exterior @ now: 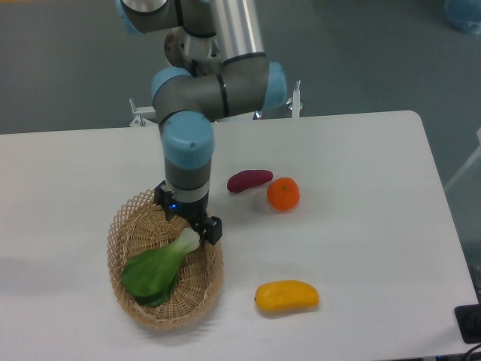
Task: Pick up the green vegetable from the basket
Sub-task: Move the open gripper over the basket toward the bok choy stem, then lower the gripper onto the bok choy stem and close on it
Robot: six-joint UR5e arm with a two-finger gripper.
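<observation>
A single robot arm with silver tubes and pale blue joint caps reaches down from the back of a white table [361, 248], its wrist pointing straight down over the upper rim of a basket [129, 218]. Its black pincer [189, 223] hangs with its two fingers spread moderately wide, holding nothing, right above the pale stem end of the green vegetable [159, 265]. The one basket is oval, shallow, woven tan wicker with a lacy open edge. The one green vegetable lies inside it, tilted, broad dark leaves toward the lower left and whitish stem toward the upper right. Three other pieces of produce lie on the table outside the basket: one smooth purple oblong piece [248, 180], one round orange fruit [283, 194] just beside it, and one yellow oblong fruit [286, 295] nearer the front.
</observation>
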